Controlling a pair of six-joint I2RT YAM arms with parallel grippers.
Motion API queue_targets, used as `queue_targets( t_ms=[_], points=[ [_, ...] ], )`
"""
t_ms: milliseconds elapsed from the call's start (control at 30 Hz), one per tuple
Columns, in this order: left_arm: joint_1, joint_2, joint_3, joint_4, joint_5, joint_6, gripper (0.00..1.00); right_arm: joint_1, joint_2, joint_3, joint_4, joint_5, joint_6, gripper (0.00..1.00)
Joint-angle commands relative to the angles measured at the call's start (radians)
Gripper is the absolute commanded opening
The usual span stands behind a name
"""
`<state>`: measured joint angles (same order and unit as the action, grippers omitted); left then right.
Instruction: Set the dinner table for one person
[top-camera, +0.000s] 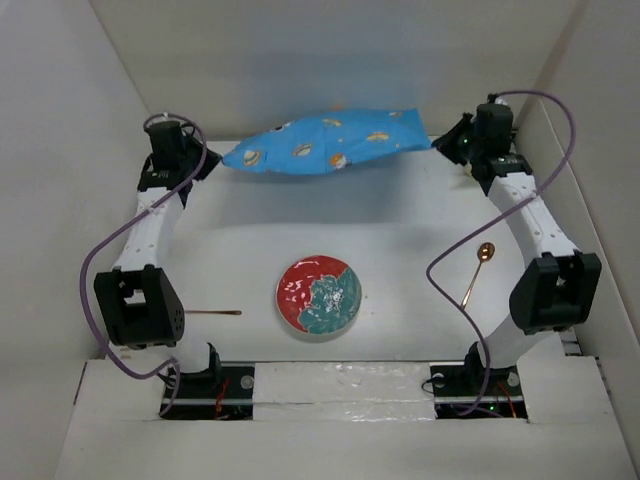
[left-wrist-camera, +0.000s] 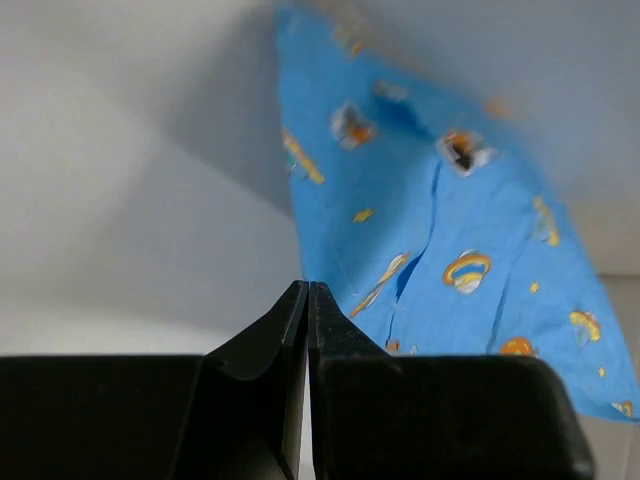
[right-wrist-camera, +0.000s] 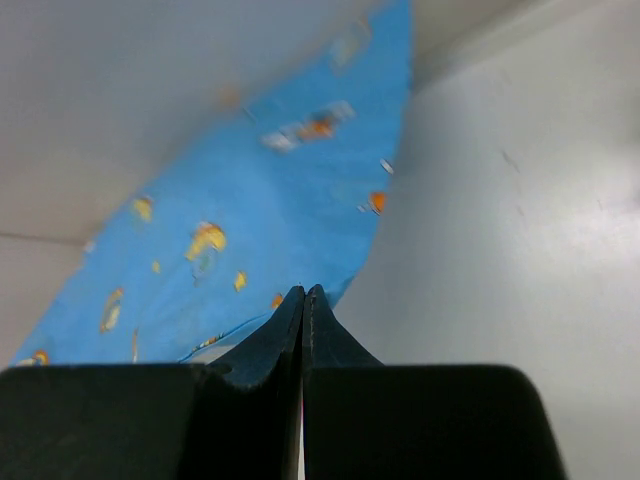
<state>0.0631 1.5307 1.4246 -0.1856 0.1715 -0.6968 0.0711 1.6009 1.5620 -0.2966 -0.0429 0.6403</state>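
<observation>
A blue cartoon-print cloth mat (top-camera: 330, 143) hangs stretched between my two grippers above the far part of the white dinner table (top-camera: 400, 220), and casts a shadow on it. My left gripper (top-camera: 213, 160) is shut at the mat's left corner. In the left wrist view its tips (left-wrist-camera: 307, 287) meet at the mat's edge (left-wrist-camera: 450, 230). My right gripper (top-camera: 447, 143) is shut at the mat's right corner. In the right wrist view its tips (right-wrist-camera: 303, 290) meet at the mat's edge (right-wrist-camera: 260, 220). A round red and teal plate (top-camera: 319, 297) lies near the front middle.
A copper spoon (top-camera: 478, 270) lies right of the plate, near the right arm. A thin copper utensil (top-camera: 212, 313) lies left of the plate by the left arm's elbow. High white walls close in the table at both sides and the back.
</observation>
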Motion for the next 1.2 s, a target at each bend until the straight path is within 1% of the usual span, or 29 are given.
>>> queue_targets(
  t_ms=[0,33,133,267,333,433,633,667,700,867,1067,1167],
  points=[
    [0.004,0.014,-0.147,0.118,0.028,0.022,0.00,-0.011,0.059,-0.135,0.080,-0.040,0.012,0.00],
    [0.004,0.022,-0.205,0.129,0.025,0.032,0.00,-0.011,0.095,-0.151,0.080,-0.041,0.013,0.00],
    [0.004,0.065,-0.300,0.166,0.008,0.049,0.00,-0.011,0.161,-0.194,0.062,-0.037,0.016,0.00],
    [0.004,0.138,-0.391,0.179,-0.010,0.069,0.00,-0.011,0.192,-0.275,0.091,-0.037,0.028,0.00],
    [0.004,0.149,-0.436,0.213,-0.013,0.074,0.00,-0.011,0.185,-0.339,0.115,-0.041,0.035,0.00],
    [0.004,0.132,-0.498,0.222,-0.024,0.079,0.00,-0.011,0.153,-0.416,0.131,-0.051,0.038,0.00],
    [0.004,0.071,-0.558,0.189,-0.061,0.097,0.00,-0.011,0.074,-0.555,0.145,-0.055,0.038,0.00],
    [0.004,0.062,-0.564,0.189,-0.069,0.100,0.00,-0.011,0.068,-0.568,0.146,-0.057,0.038,0.00],
    [0.004,0.054,-0.569,0.149,-0.073,0.103,0.00,-0.011,0.061,-0.580,0.148,-0.057,0.038,0.00],
    [0.004,-0.004,-0.639,0.124,-0.110,0.097,0.00,-0.011,0.036,-0.628,0.136,-0.046,0.033,0.00],
    [0.004,-0.027,-0.678,0.097,-0.098,0.100,0.00,-0.011,-0.002,-0.652,0.116,-0.028,0.010,0.00],
    [-0.009,-0.046,-0.694,0.078,-0.115,0.102,0.00,-0.022,-0.033,-0.686,0.106,-0.032,0.007,0.00]
  ],
)
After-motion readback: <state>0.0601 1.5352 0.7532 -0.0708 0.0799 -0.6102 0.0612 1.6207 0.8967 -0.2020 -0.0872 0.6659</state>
